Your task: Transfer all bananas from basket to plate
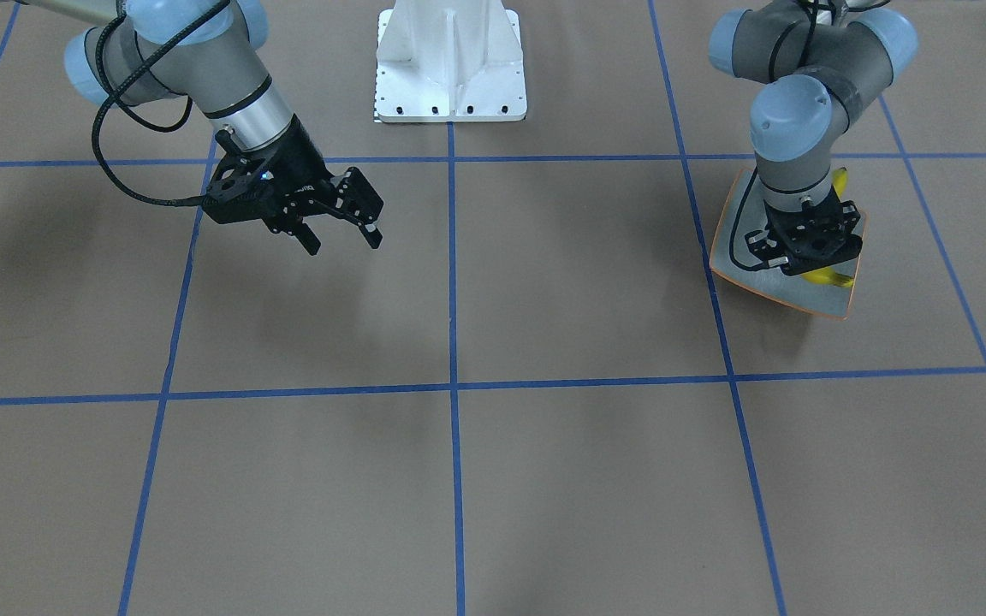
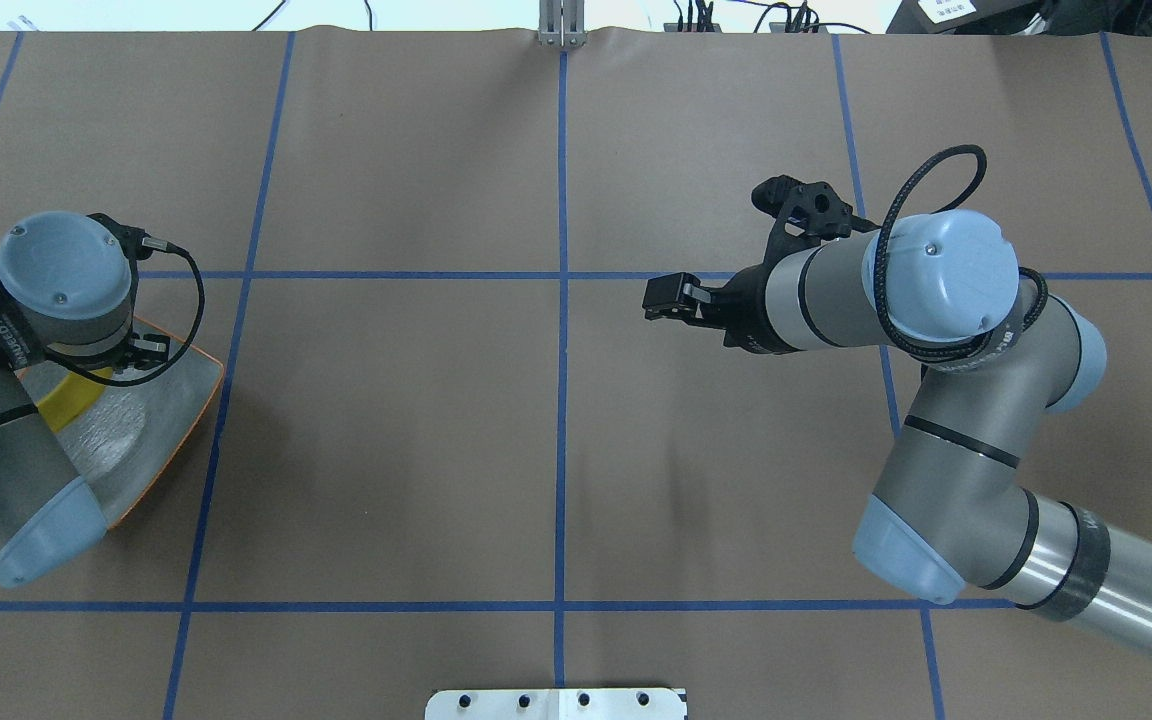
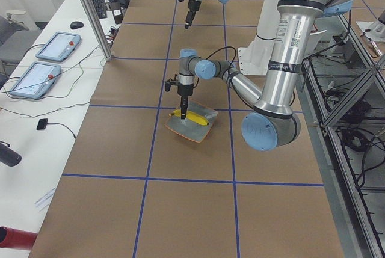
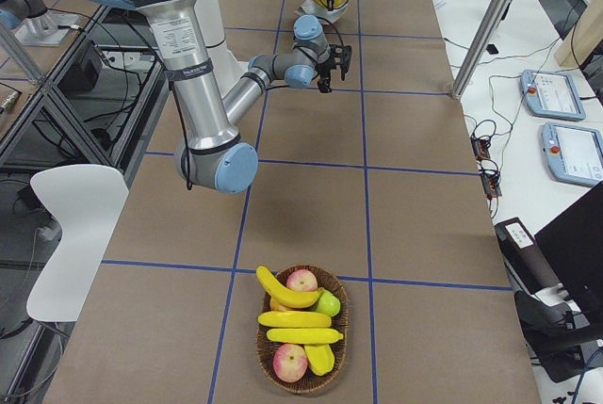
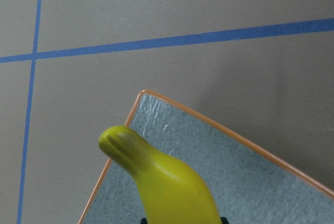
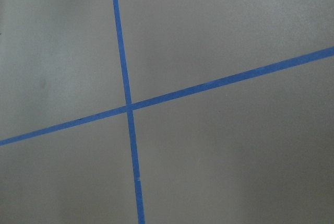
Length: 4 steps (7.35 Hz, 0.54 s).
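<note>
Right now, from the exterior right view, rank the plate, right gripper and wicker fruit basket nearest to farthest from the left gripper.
1. plate, far end, directly under the left gripper holding a banana.
2. right gripper, mid-table.
3. wicker fruit basket, near end.

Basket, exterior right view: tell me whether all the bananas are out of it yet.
No: at least three bananas lie in the basket alongside apples.
</note>
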Tool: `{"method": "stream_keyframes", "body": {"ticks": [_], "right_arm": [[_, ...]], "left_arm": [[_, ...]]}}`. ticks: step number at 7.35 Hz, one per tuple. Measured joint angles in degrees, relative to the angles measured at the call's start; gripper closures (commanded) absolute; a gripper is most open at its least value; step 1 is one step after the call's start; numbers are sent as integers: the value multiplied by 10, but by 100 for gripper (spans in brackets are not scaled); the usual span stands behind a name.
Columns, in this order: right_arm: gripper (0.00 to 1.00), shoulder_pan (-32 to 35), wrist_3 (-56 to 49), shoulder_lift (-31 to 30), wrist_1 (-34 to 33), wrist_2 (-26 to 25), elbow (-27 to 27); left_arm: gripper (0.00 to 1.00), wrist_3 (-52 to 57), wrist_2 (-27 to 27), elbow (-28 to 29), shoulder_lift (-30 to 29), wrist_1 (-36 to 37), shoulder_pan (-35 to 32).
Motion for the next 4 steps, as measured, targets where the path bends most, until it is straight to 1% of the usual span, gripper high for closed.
{"method": "stream_keyframes", "body": {"ticks": [1, 4], "right_arm": [[0, 0, 0, 0, 1, -1, -1], [0, 0, 2, -3, 13, -2, -5]], "left_arm": [[2, 1, 1, 4, 0, 0, 0], [1, 1, 8, 6, -6, -2, -2]]}}
